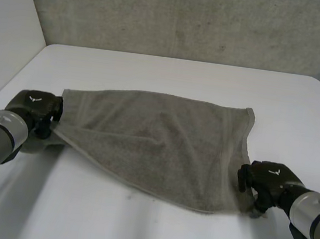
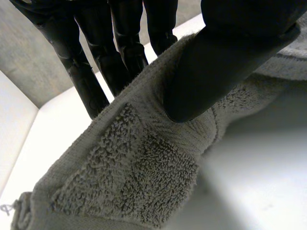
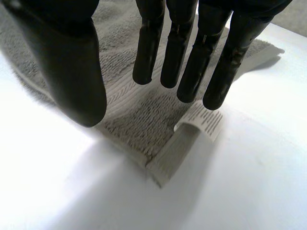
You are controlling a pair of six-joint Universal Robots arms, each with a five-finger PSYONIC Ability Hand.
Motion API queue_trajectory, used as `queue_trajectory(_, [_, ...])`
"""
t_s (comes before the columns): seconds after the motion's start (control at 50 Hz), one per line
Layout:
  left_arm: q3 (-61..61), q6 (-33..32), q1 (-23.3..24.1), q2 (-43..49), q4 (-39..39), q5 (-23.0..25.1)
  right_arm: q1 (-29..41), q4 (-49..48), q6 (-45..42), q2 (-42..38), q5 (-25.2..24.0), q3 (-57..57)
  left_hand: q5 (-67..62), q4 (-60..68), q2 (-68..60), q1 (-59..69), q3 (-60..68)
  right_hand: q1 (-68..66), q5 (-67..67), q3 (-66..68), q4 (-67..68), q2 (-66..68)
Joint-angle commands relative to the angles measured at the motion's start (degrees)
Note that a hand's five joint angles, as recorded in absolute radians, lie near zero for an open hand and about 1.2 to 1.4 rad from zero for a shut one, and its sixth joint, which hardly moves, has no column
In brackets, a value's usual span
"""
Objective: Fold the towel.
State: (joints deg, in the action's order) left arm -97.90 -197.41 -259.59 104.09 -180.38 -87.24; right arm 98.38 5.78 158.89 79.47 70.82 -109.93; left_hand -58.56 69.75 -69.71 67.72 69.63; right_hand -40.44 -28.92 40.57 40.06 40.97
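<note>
A grey towel [image 1: 157,143] lies spread across the white table [image 1: 183,75], with its near edge slanting. My left hand [image 1: 34,109] is at the towel's left corner. In the left wrist view its thumb [image 2: 216,62] presses the towel's hem [image 2: 144,177] against the fingers [image 2: 91,72], and the corner is lifted slightly off the table. My right hand [image 1: 267,178] is at the near right corner. There its fingers [image 3: 187,48] hang straight just above the towel [image 3: 144,115], apart from the thumb, and hold nothing. That corner lies flat with its white label [image 3: 204,120] turned up.
A grey concrete wall [image 1: 191,17] rises behind the table, and a white panel [image 1: 7,23] stands at the left. Bare tabletop lies in front of the towel [image 1: 134,228] and behind it.
</note>
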Motion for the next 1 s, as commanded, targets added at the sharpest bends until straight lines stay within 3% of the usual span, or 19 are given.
queue_trajectory(0.02, [2.36, 0.36, -0.04, 0.33, 0.91, -0.03, -0.65, -2.96, -3.5, 2.45, -1.39, -6.09, -11.44, 10.25, -10.29, 12.28, 10.37, 2.43, 0.91, -2.57, -2.05, -2.96])
queue_trajectory(0.34, [11.76, 5.37, -0.3, 4.37, 7.23, 0.06, -0.38, -19.83, -8.77, 1.22, -0.95, -13.47, -11.44, 10.25, -10.29, 12.28, 10.37, 1.93, 0.41, -2.07, -1.56, -2.46])
queue_trajectory(0.76, [14.49, 8.0, -0.22, 6.04, 7.94, 0.06, 0.06, -22.04, -12.03, -3.0, -0.78, -12.24, -11.44, 10.25, -10.29, 12.28, 10.37, -0.43, -1.95, 0.29, 0.81, -0.1])
queue_trajectory(0.82, [14.4, 8.0, -0.22, 6.21, 7.94, 0.06, 0.14, -22.04, -12.11, -3.18, -0.86, -11.89, -11.44, 10.25, -10.29, 12.28, 10.37, -5.81, -7.33, 5.68, 6.19, 5.28])
queue_trajectory(0.84, [14.31, 8.09, -0.22, 6.21, 7.94, 0.06, 0.06, -22.04, -12.11, -3.44, -0.78, -11.46, -11.44, 10.25, -10.29, 12.28, 10.37, -14.64, -16.16, 14.5, 15.02, 14.11])
queue_trajectory(0.86, [14.22, 8.18, -0.22, 6.21, 7.94, 0.06, 0.06, -22.04, -11.94, -3.62, -0.6, -10.76, -11.44, 10.25, -10.29, 12.28, 10.37, -32.88, -34.4, 32.74, 33.26, 32.35])
queue_trajectory(0.9, [14.05, 8.18, -0.22, 6.21, 7.94, 0.06, -0.55, -22.21, -10.72, -3.27, 0.01, -9.88, -11.44, 10.25, -10.29, 12.28, 10.37, -39.5, -41.02, 39.36, 39.87, 38.97])
queue_trajectory(1.0, [13.52, 8.27, -0.22, 6.21, 7.94, 0.15, -1.7, -26.07, -6.94, -2.04, 0.98, -9.6, -11.44, 10.25, -10.29, 12.28, 10.37, -39.56, -41.08, 39.43, 39.94, 39.03])
